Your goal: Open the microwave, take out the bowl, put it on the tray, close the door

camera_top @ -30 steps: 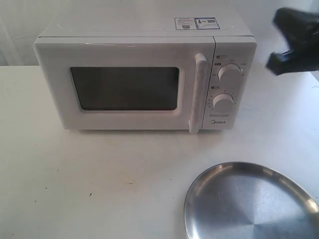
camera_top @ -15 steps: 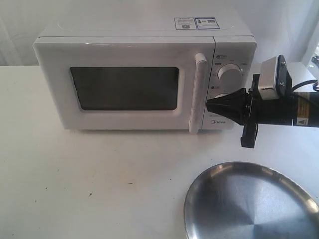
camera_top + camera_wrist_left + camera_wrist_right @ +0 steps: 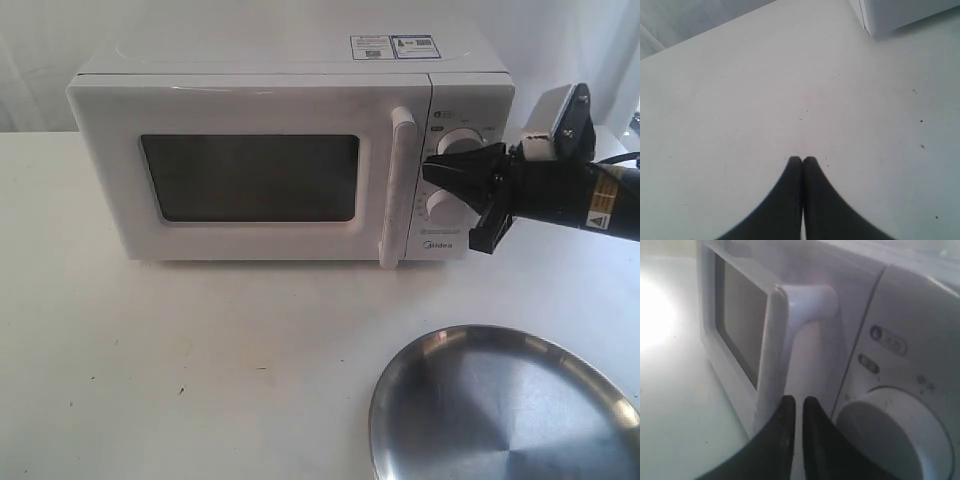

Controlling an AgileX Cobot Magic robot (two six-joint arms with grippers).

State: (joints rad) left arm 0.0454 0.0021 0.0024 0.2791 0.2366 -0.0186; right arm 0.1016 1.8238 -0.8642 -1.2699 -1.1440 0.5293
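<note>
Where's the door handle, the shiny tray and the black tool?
door handle (image 3: 398, 190), exterior view, middle of the white bar.
tray (image 3: 500, 410), exterior view, bare steel inside the rim.
right tool (image 3: 432, 170), exterior view, between its black fingertips.

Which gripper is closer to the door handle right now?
Right. The right gripper is just beside the handle; the left gripper is over the table, off a corner of the microwave.

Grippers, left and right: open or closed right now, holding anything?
Left gripper: closed, holding nothing, above the table.
Right gripper: closed, holding nothing, tips right by the door handle.
</note>
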